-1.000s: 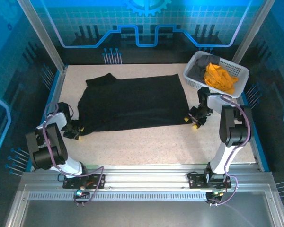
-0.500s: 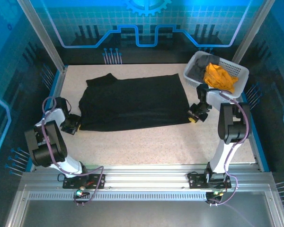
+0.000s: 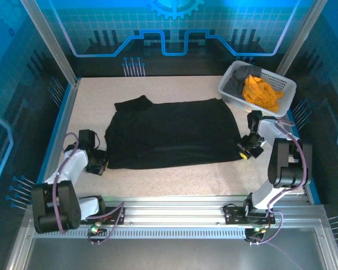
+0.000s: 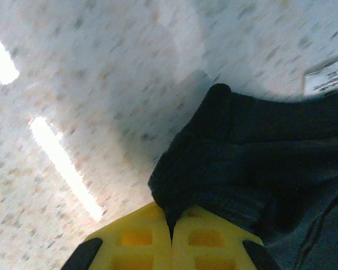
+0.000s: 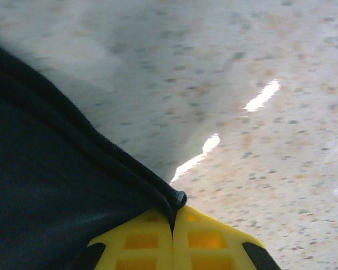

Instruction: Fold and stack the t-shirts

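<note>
Speckled beige table (image 3: 174, 177), black t-shirt (image 3: 172, 132) spread flat at its middle. At far right, a white basket (image 3: 287, 84) holds the orange-yellow t-shirt (image 3: 261, 93) and dark grey t-shirt (image 3: 242, 76). My left gripper (image 4: 170, 236) is clamped tight on the black t-shirt's near-left corner, my right gripper (image 5: 173, 225) on its near-right corner.

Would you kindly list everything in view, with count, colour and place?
black t-shirt: one, black, spread flat mid-table.
basket: one, white lattice, table's far right corner.
orange-yellow t-shirt: one, orange-yellow, bunched in the basket.
grey t-shirt: one, dark grey, bunched in the basket, left of the orange-yellow one.
table: one, speckled beige, under it all.
left arm: one, white and black, near left.
right arm: one, white and black, near right.
left gripper: one, yellow pads, shut on the black t-shirt's near left corner.
right gripper: one, yellow pads, shut on its near right corner.
</note>
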